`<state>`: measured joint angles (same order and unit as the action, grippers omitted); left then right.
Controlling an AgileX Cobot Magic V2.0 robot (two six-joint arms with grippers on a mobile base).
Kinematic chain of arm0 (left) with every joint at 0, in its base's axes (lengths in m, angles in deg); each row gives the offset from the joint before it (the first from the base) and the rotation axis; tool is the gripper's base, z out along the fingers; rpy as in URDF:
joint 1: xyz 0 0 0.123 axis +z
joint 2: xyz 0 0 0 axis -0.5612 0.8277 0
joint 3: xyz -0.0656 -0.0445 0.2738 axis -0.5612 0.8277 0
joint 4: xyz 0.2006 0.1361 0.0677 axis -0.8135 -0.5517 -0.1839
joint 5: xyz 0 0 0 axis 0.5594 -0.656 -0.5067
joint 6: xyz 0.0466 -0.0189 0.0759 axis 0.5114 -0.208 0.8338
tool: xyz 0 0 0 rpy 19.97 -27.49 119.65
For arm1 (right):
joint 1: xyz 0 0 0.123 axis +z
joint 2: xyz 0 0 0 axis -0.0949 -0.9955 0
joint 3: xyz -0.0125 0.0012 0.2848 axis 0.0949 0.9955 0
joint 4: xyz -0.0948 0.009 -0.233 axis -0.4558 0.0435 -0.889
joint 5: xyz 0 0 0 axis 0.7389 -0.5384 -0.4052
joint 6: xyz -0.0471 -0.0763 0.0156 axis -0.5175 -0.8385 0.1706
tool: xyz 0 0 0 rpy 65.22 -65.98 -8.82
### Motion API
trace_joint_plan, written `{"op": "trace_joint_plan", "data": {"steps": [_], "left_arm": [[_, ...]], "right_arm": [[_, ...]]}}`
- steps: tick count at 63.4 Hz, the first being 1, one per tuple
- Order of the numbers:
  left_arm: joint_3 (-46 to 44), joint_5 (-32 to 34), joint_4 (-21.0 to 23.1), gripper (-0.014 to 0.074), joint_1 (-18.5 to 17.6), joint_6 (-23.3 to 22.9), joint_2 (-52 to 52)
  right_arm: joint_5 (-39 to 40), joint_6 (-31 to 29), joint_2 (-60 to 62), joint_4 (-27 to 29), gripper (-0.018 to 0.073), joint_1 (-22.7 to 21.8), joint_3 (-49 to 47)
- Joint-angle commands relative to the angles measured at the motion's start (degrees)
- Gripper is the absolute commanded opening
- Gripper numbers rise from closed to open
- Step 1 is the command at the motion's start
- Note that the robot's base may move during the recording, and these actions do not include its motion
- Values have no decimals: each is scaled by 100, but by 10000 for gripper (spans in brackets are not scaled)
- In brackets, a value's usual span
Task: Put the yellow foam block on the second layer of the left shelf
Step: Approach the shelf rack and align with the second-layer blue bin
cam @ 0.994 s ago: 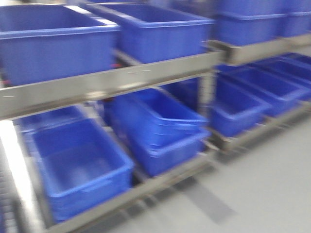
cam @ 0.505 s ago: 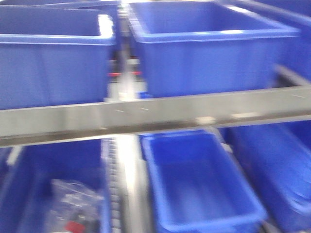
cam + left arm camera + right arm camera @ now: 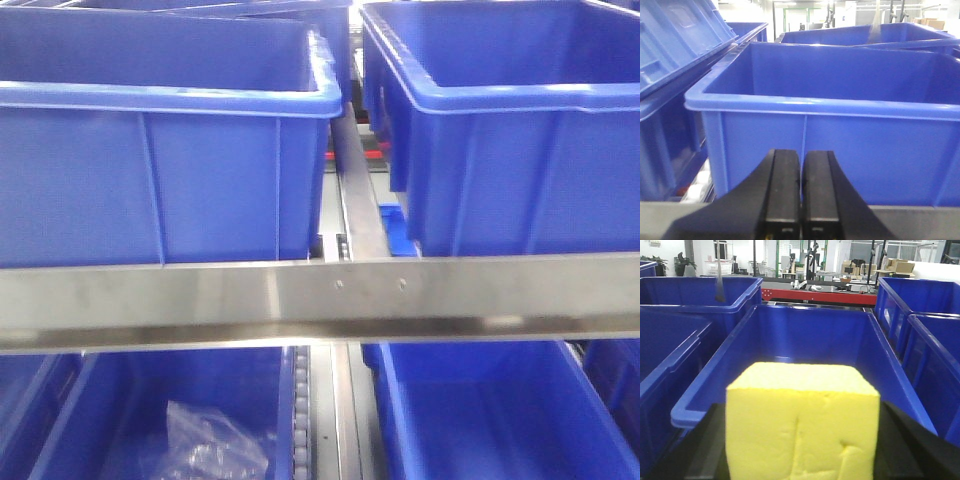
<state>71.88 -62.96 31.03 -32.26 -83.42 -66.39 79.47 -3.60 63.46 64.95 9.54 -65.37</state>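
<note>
Clamping the yellow foam block (image 3: 801, 422) in my right gripper (image 3: 801, 455), bottom centre of frame, a blue bin (image 3: 805, 335) opens straight beyond it; my left gripper (image 3: 801, 190) is pinched closed, empty.

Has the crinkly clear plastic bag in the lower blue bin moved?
No. The crinkled clear plastic bag still lies near the right wall of the lower left blue plastic bin, below the steel shelf rail; only the view shifted.

Open tops of left bin (image 3: 150, 160) and right bin (image 3: 520, 170); steel rail (image 3: 320, 300) bars the front below
</note>
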Motion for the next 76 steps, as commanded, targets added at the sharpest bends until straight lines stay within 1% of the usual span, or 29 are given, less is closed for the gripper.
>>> {"op": "trace_joint_plan", "data": {"steps": [1, 46, 57, 76], "left_arm": [[163, 470, 32, 124, 7, -19, -98], [163, 470, 32, 124, 7, -19, -98], [163, 470, 32, 124, 7, -19, -98], [163, 470, 32, 124, 7, -19, -98]], "right_arm": [[499, -52, -40, 6, 529, -37, -164], [499, -52, -40, 6, 529, -37, -164], [675, -52, -72, 6, 529, -37, -164], [388, -46, -324, 6, 529, -37, -196]]}}
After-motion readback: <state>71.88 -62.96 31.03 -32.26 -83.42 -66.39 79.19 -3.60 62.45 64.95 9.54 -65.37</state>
